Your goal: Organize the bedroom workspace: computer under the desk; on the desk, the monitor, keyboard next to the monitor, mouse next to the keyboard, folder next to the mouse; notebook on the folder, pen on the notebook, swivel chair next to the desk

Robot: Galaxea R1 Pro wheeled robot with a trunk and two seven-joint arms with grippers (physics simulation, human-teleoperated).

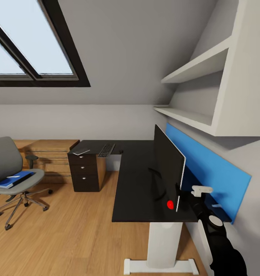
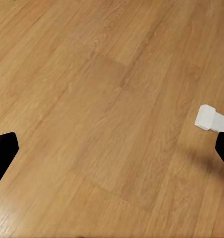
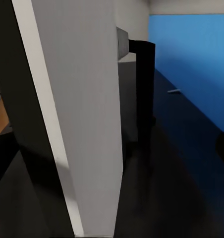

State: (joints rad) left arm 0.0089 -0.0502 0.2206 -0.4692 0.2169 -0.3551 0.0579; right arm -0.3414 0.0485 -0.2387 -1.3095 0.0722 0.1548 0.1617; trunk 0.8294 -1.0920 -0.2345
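The monitor, black-fronted and white-backed, is standing near the desk's right edge, its long axis running along the blue wall panel. The right gripper is straddling its white back edge, jaws spread. The keyboard is lying at the far corner. The blue folder is resting on the swivel chair. The left gripper is hanging open over the wooden floor.

Above the oak chest I see a black-framed skylight; white shelves hang rightward; wood floor below.
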